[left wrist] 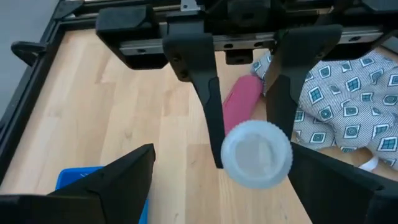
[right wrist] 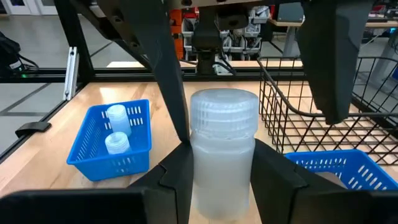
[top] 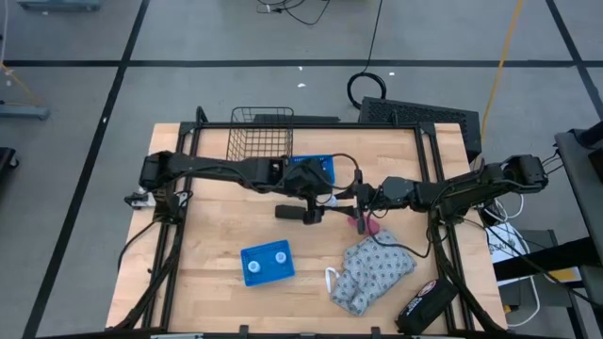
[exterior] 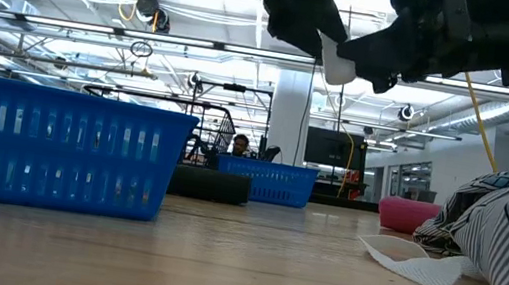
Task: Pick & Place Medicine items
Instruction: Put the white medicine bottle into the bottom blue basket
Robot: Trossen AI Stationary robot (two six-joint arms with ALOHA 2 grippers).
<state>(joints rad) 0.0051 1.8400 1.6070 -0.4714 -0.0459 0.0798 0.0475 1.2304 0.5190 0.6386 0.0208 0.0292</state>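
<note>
One white round medicine bottle (right wrist: 222, 143) with a ribbed cap (left wrist: 256, 154) is in the air above the table's middle, held by my right gripper (right wrist: 221, 152). My left gripper (left wrist: 221, 155) faces it from the table's left. It is open, with one finger on each side of the cap, and I see no hold. In the low view the bottle (exterior: 335, 62) shows between the two dark grippers. Two more white bottles (right wrist: 117, 114) (right wrist: 117, 143) stand upright in a small blue tray (top: 268, 247) near the table's near edge. My right gripper pinches the bottle's body (right wrist: 205, 168) below the cap between its two fingers (right wrist: 177, 177). The fingers come roughly level from the table's right and lie along the bottle. The cap end sticks out past them toward the left gripper. The bottle is lifted clear of the table.
A second blue tray (top: 322, 166) sits by a wire basket (top: 259, 132) at the far edge. A black block (top: 300, 215) and a pink block (top: 362, 224) lie under the grippers. A patterned cloth (top: 372, 273) and a black item (top: 424, 301) lie near right.
</note>
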